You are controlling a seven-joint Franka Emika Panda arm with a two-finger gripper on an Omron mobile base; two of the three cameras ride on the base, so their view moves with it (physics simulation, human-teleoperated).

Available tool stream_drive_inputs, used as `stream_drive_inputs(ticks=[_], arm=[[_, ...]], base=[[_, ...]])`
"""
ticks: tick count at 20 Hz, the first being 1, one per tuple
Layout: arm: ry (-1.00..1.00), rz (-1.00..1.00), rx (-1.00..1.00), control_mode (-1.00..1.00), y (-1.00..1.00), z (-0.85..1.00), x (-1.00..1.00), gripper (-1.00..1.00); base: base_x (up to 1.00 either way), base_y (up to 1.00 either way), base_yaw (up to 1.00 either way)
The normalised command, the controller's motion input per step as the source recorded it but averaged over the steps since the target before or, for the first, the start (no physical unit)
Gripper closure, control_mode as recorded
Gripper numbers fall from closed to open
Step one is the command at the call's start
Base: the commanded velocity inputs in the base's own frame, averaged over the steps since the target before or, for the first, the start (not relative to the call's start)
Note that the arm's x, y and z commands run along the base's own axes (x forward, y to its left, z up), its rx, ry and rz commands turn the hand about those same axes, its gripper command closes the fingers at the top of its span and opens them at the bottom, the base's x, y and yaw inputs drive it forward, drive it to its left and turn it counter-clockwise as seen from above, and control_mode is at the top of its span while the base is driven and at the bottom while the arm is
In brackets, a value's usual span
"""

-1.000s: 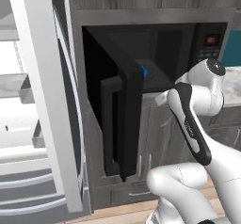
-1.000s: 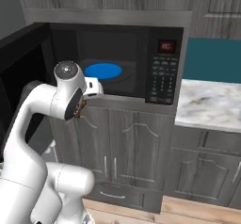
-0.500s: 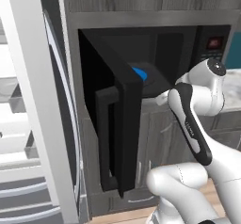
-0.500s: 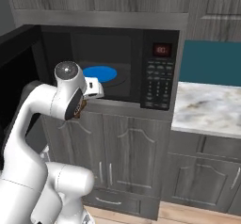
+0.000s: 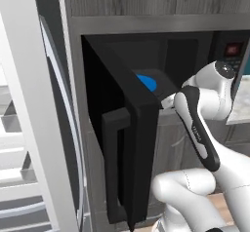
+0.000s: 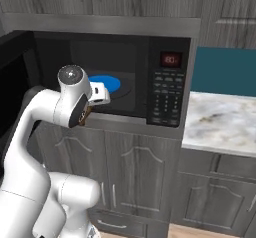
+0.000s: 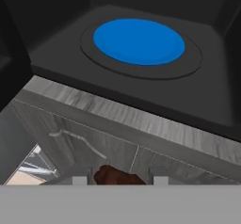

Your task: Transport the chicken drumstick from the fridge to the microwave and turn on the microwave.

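Hand view: I have the gripper (image 7: 120, 180) clamped on the chicken drumstick (image 7: 113, 176), held just outside the open microwave (image 7: 56, 63) facing its far blue plate (image 7: 139, 42), ready to place.

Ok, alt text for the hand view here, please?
The gripper holds a brown drumstick between its fingertips, just outside the open microwave. A blue plate lies on the round turntable inside, and grey wood-grain cabinet fronts run below the opening.
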Motion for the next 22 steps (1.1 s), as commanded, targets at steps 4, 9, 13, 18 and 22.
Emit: stream_drive_inputs(ticks=[4, 9, 13, 18, 22], arm=[[0.0, 0.0, 0.0, 1.0, 0.0, 0.0, 0.0, 1.0], [0.0, 0.0, 0.0, 1.0, 0.0, 0.0, 0.0, 1.0], [0.0, 0.0, 0.0, 1.0, 0.0, 0.0, 0.0, 1.0], [0.0, 0.0, 0.0, 1.0, 0.0, 0.0, 0.0, 1.0], [0.0, 0.0, 0.0, 1.0, 0.0, 0.0, 0.0, 1.0]], base=[[0.4, 0.0, 0.03], [0.35, -0.03, 0.03], [0.04, -0.03, 0.04], [0.0, 0.0, 0.0], [0.0, 0.0, 0.0]])
